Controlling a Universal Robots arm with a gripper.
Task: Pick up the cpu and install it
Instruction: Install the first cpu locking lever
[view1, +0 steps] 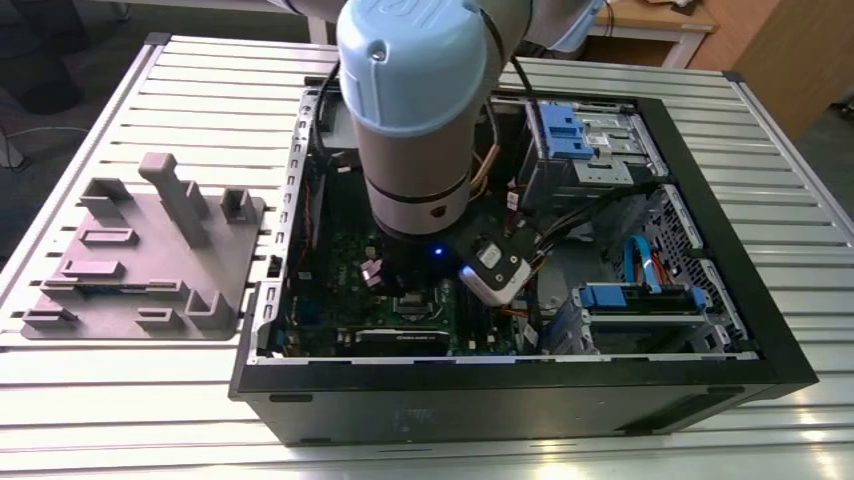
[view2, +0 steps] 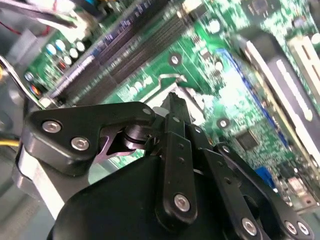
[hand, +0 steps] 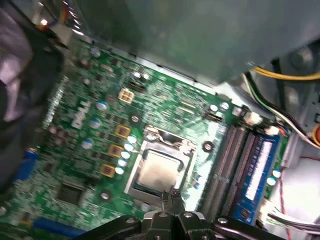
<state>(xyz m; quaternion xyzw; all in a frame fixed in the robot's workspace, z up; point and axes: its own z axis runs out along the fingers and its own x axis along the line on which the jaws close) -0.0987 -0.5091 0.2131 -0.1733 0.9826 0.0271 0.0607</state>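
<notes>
Gripper (hand: 170, 194) fingertips, drawn close together and holding nothing, hover at the socket edge just beside the cpu (hand: 159, 169) seated on the green motherboard (hand: 85, 145).

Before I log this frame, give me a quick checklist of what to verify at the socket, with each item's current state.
1. Cpu lying in the socket: ok, its silvery top sits flat inside the frame in the first wrist view.
2. Gripper over the socket edge: ok, its tips sit just beside the cpu.
3. Gripper holding anything: ok, nothing between the tips, which look closed together.
4. Arm inside the case above the motherboard: ok.
5. Cpu seated fully square: cannot tell.
6. Fixture plate outside the case, on the table: ok.
</notes>
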